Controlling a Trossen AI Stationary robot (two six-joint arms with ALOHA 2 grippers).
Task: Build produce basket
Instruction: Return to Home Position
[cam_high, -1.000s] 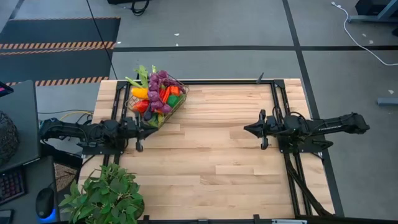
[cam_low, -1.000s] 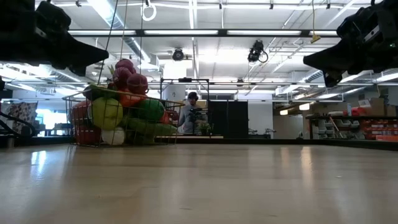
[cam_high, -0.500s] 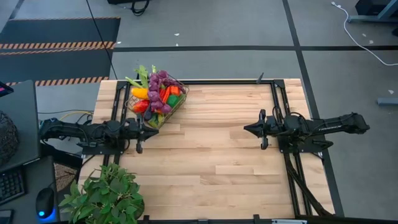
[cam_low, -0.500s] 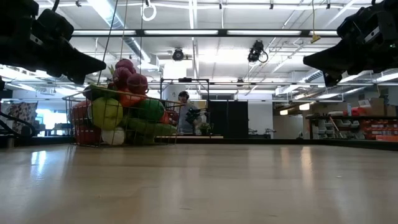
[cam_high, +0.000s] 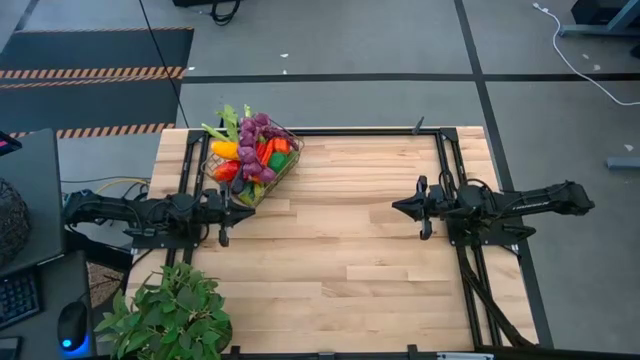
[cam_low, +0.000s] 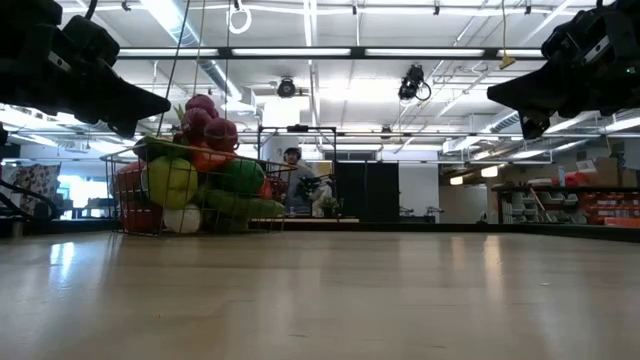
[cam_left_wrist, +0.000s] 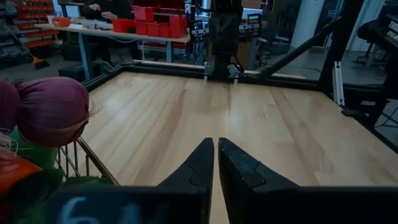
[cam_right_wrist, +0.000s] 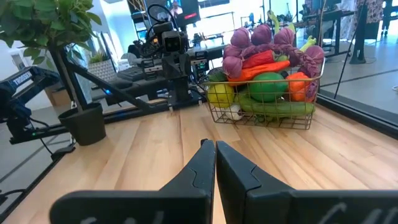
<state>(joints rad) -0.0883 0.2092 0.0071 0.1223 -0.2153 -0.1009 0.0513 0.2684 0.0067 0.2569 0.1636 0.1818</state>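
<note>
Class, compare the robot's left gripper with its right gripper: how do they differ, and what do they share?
The left gripper hovers close beside the basket; the right gripper hovers over the table, far from the basket. The left gripper points toward the table's right side, the right gripper toward its left. Both are shut, empty and off the table.

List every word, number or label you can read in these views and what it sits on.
Nothing reads clearly.
Left claw, rear body: pale characters, perhaps a "6", too blurred to confirm.
Right claw, rear body: pale marks, too blurred to read.
Dark gear beside the plant: white lettering, too small to read.
Basket and produce: no labels visible.
</note>
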